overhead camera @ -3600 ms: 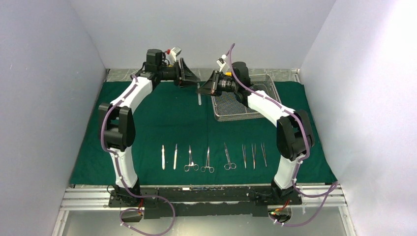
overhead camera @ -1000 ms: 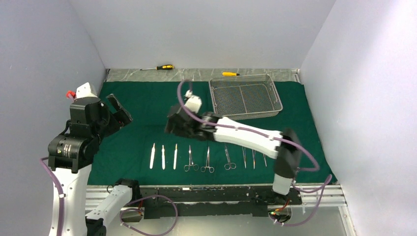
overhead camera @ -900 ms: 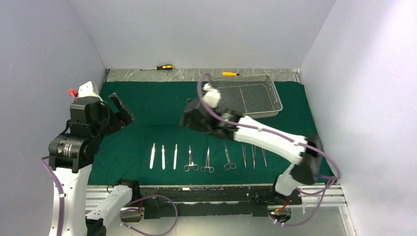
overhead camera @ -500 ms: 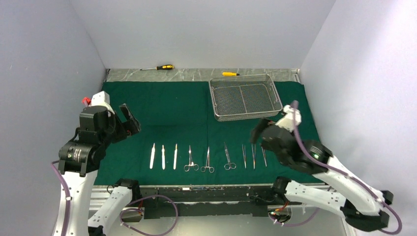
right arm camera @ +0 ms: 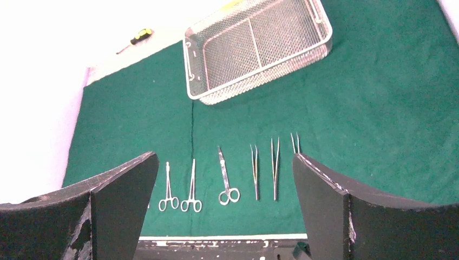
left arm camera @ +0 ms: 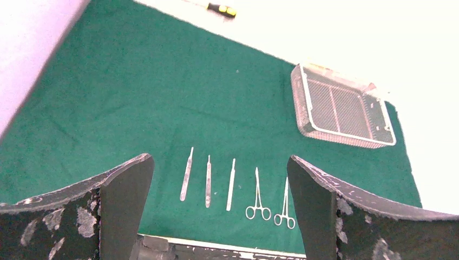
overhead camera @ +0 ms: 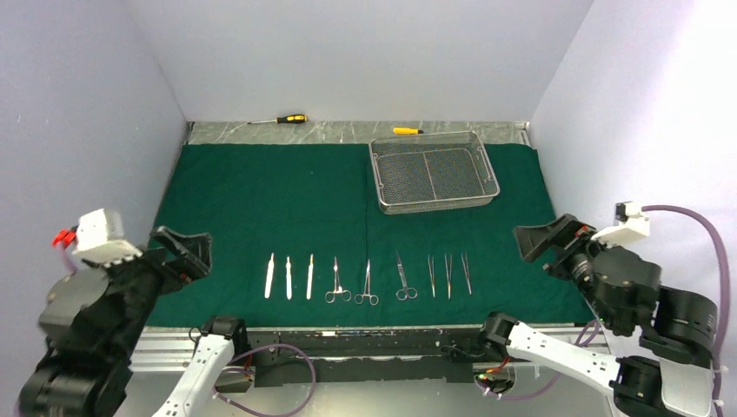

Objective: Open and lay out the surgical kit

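cloth (overhead camera: 287, 200): dark green, spread flat over most of the worktop (overhead camera: 348, 130), so the kit has one clean base
tray (overhead camera: 439, 206): on the cloth at the far right, looks empty; it stands well apart from the row, so it covers no tool
instruments (overhead camera: 365, 278): nine in one row near the front edge of the cloth, side by side and not touching; i think this is so each one is easy to see and take
order: three scalpel handles (overhead camera: 288, 278) at left, three ring-handled tools (overhead camera: 366, 282) in the middle with rings toward the near edge, three tweezers (overhead camera: 448, 274) at right
left hand (overhead camera: 184, 254): spread wide, holds nothing, raised by the near left corner of the cloth
right hand (overhead camera: 547, 241): spread wide, holds nothing, raised by the near right corner
task: seems finished, both hands are clear of the layout
screwdrivers (overhead camera: 282, 119): two on the bare far edge, off the cloth, not part of the kit
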`<state>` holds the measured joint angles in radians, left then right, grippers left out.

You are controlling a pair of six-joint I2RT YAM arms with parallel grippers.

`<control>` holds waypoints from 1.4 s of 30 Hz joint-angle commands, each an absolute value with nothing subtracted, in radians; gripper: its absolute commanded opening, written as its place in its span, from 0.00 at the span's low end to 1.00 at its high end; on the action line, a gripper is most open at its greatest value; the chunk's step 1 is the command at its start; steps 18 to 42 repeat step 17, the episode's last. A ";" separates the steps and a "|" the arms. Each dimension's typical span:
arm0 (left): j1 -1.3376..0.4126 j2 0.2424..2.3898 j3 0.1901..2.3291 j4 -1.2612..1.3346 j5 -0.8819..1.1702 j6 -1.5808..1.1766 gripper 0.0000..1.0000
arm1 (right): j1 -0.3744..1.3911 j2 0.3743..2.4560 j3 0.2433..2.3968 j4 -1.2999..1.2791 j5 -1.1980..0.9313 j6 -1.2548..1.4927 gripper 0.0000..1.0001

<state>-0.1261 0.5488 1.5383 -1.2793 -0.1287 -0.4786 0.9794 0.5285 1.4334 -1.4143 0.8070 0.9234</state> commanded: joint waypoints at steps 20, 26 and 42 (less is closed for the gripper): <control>-0.109 0.525 1.808 -1.450 -0.171 -0.411 0.99 | 0.980 0.498 1.562 -1.286 0.756 0.623 1.00; -0.109 0.525 1.808 -1.450 -0.171 -0.411 0.99 | 0.980 0.498 1.562 -1.286 0.756 0.623 1.00; -0.109 0.525 1.808 -1.450 -0.171 -0.411 0.99 | 0.980 0.498 1.562 -1.286 0.756 0.623 1.00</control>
